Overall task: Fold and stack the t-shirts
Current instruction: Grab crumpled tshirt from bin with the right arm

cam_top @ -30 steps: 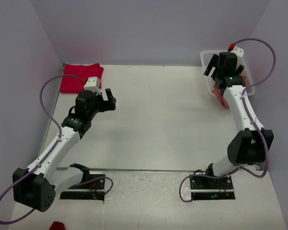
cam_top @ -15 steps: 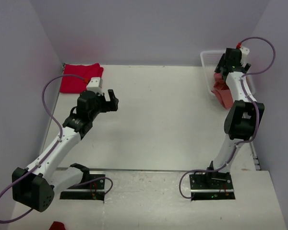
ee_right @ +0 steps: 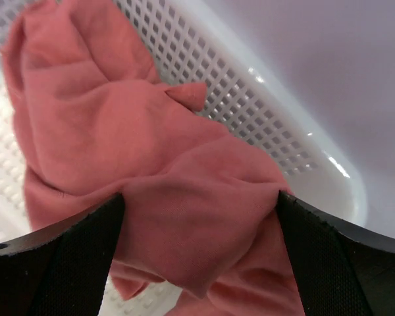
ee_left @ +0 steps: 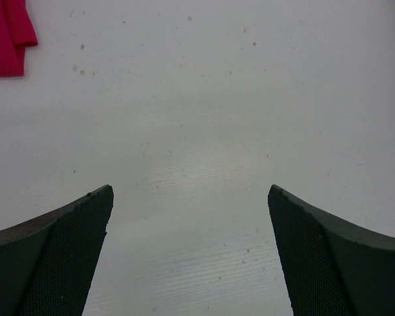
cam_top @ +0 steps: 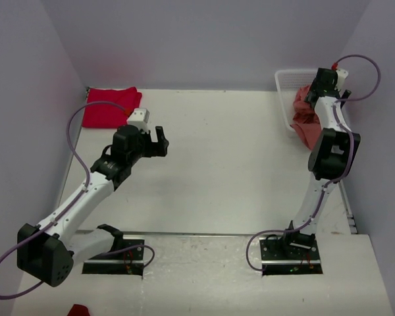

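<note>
"The dusty salmon-pink cloth t-shirt (ee_right: 171,197): is it gripped?"

"No grip is seen. The right gripper (ee_right: 201,196) is spread fully wide, and a bunched fold of the cloth lies between its fingers. Whether the pads are touched cannot be told. The shirt is crumpled inside the white plastic mesh basket (ee_right: 250,99), which is set at the far right corner of the desk (cam_top: 237,164)."

"And the other side?"

"The left gripper (ee_left: 191,191) is likewise spread wide, with nothing in it, above the desk's left half. The bright red cloth t-shirt (cam_top: 108,105) is laid folded in the far left corner."
</note>
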Controlling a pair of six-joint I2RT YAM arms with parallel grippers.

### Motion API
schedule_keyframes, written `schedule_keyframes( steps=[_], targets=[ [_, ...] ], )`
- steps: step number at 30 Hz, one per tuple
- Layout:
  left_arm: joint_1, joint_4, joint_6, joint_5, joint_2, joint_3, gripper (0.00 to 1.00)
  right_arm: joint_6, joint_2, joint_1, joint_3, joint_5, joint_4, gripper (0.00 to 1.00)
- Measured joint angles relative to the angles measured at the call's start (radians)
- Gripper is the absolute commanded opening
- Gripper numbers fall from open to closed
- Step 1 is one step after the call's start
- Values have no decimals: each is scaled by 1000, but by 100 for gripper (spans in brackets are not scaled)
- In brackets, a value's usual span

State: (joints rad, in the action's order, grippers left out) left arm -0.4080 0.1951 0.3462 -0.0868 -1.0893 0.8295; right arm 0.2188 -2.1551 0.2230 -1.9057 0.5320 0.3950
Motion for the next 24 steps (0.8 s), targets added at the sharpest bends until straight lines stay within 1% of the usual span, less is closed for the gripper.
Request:
schedule_keyframes(
  steps=[1, 3, 4, 5, 6, 7, 8, 18, 21, 24],
  targets=[
    [0, 10, -2, -2, 0, 7, 100, -2, -18, 0, -2, 0, 3, 98],
    [0, 23, -5, -8, 1, 21, 100, -6, -50, 0, -4, 0, 10, 90],
    [0, 29, -9, -11, 1, 27, 100, -8, -62, 1, -6, 0, 11, 79],
    [0, 33, -12, -14, 1, 33, 100, -12, -71, 1, -10, 0, 12, 63],
    [0, 35, -16, -15, 1, 38, 100, -14, -78, 1, -14, 1, 13, 29],
    [0, 37, -18, -18, 1, 42, 100, -20, -80, 2, -16, 1, 14, 11],
    [0, 40, -18, -19, 1, 44, 100, -14, -80, 2, -18, 0, 14, 0],
    [0, 54, -20, -21, 1, 43, 100, -31, -62, -13, -58, -32, 5, 0],
    [0, 53, -15, -31, -2, 42, 100, -69, -17, -53, -89, -52, 2, 0],
    [-1, 52, -9, -81, -14, 42, 100, -115, 41, -119, -154, -64, -6, 0]
  ],
)
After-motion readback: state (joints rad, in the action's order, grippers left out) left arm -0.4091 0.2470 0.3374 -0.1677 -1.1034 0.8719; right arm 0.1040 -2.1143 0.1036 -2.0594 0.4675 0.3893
